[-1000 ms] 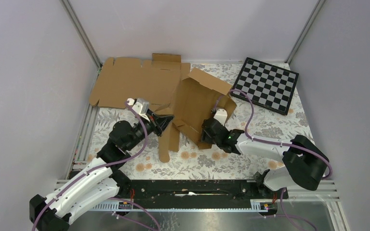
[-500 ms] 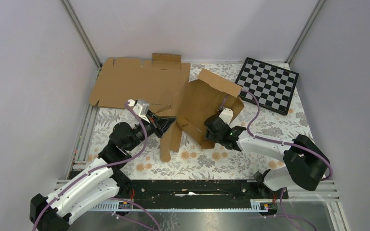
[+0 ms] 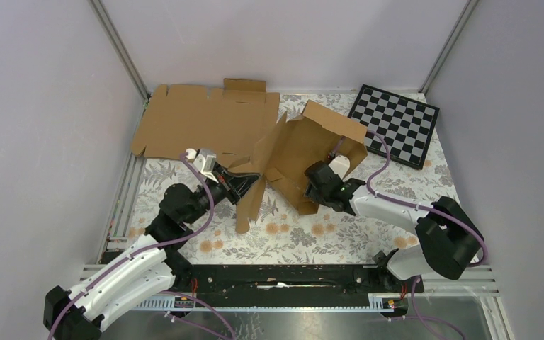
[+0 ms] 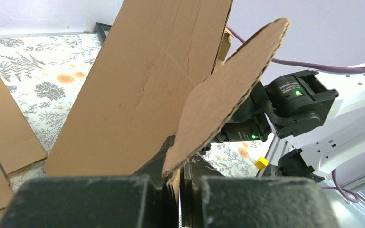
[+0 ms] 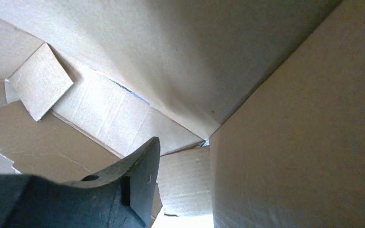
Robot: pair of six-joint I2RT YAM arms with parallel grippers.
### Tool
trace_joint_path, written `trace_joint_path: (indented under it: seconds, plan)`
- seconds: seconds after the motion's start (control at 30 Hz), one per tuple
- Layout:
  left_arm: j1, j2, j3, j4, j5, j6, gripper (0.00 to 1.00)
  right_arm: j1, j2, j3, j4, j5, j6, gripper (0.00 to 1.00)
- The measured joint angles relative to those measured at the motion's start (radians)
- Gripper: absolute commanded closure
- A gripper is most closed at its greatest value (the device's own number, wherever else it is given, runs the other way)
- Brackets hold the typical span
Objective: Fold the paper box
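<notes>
From above, the paper box [image 3: 304,152] hides the fingertips of the right gripper [image 3: 316,188]; its wrist view shows only one finger [image 5: 100,199], so its grip cannot be told. The box also covers the near right corner of the flat cardboard sheet [image 3: 198,120].

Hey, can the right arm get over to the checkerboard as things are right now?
Probably not directly. The right gripper sits inside the half-folded paper box, and the box's raised wall stands between it and the checkerboard. It would likely have to back out first.
</notes>
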Motion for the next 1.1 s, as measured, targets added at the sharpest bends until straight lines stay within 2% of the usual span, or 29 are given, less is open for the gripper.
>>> trace_joint_path:
  seconds: [0.57, 1.1]
  plan:
    - [0.000, 0.044, -0.039, 0.128, 0.046, -0.117, 1.00, -0.083, 0.011, 0.026, -0.001, -0.089, 0.063, 1.00]
    - [-0.001, 0.121, -0.023, 0.158, 0.112, -0.172, 1.00, -0.170, 0.011, 0.025, -0.035, -0.154, 0.163, 0.99]
